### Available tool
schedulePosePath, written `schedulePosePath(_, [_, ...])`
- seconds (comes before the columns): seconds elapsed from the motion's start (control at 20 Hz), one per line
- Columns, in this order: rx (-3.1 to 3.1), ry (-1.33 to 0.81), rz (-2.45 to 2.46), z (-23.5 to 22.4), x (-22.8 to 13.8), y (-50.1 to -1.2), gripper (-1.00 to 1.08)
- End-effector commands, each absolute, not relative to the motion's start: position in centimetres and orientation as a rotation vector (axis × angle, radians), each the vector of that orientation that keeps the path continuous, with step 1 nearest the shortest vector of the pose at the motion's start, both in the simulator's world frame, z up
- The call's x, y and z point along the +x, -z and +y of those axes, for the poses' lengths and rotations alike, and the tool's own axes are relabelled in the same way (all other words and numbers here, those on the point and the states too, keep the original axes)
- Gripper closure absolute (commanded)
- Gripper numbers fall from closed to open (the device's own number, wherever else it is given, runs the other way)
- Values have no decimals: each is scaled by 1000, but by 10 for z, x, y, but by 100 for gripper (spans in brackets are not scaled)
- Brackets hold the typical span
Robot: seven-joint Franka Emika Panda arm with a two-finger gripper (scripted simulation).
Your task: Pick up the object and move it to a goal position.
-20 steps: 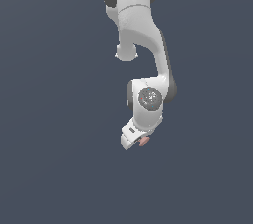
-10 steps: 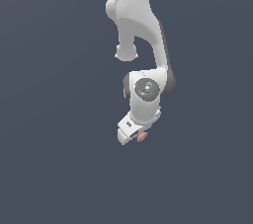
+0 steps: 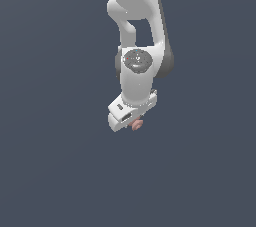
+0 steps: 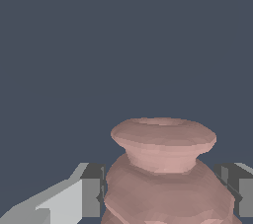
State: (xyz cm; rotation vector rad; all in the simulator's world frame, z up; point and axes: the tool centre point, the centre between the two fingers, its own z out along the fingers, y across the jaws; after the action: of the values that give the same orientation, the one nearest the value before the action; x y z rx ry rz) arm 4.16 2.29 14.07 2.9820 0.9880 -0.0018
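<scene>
The object [image 3: 136,125] is a small pinkish-brown lumpy item that peeks out under the white gripper [image 3: 131,121] in the exterior view. In the wrist view the object [image 4: 165,173] fills the space between the two fingers, with a flared rim above ridged lobes. The left fingertip [image 4: 91,191] and the right fingertip [image 4: 237,188] press its sides. The gripper [image 4: 165,193] is shut on the object. The gripper body hides most of the object in the exterior view.
The white arm [image 3: 137,26] comes down from the top of the exterior view, tilted toward that view's left at the wrist. A plain dark blue-grey background surrounds everything.
The arm and gripper have moved up and toward the exterior view's left, carrying the object with them. The grip stays shut.
</scene>
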Motion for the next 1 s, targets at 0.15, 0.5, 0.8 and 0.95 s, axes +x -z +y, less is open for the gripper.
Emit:
schedulePosePath(0.15, [2982, 1, 988, 0, 22, -195, 108])
schedulePosePath(0.5, [2983, 0, 989, -32, -5, -271, 108])
schedulePosePath(0.8, [2983, -1, 989, -58, -26, -333, 108])
schedulePosePath(0.95, [2983, -1, 989, -69, -34, -360, 108])
